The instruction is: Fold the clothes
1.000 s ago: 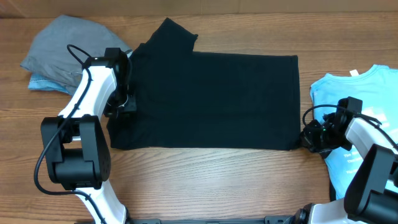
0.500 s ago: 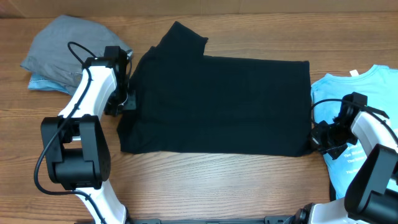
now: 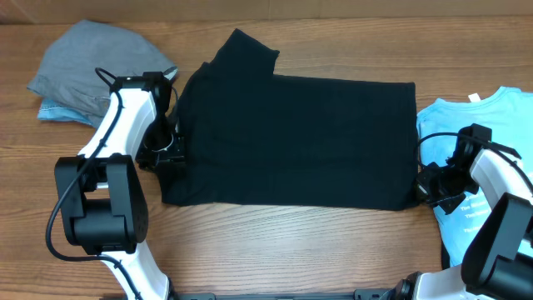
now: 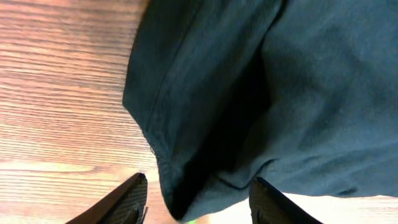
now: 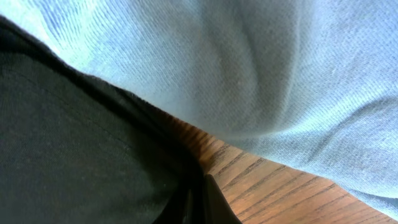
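Observation:
The black T-shirt (image 3: 291,137) lies flat in the middle of the table, with one sleeve (image 3: 246,50) sticking out at the far left corner. My left gripper (image 3: 163,155) is at the shirt's left edge. In the left wrist view the left gripper (image 4: 199,200) stands open, and the shirt's hemmed edge (image 4: 186,124) lies loose between the fingers (image 4: 132,194). My right gripper (image 3: 421,188) is at the shirt's near right corner. In the right wrist view the right gripper (image 5: 202,205) is shut on the black cloth (image 5: 81,143). The light blue T-shirt (image 3: 487,142) lies just to the right.
A crumpled grey garment (image 3: 92,58) lies on a light blue piece (image 3: 54,112) at the far left corner. Bare wooden table (image 3: 291,250) runs along the front edge. The light blue T-shirt (image 5: 249,68) nearly touches the black one beside my right gripper.
The black shirt slid to the right with the right gripper. My left gripper opened, let go of the shirt's left edge, and shifted slightly toward the front.

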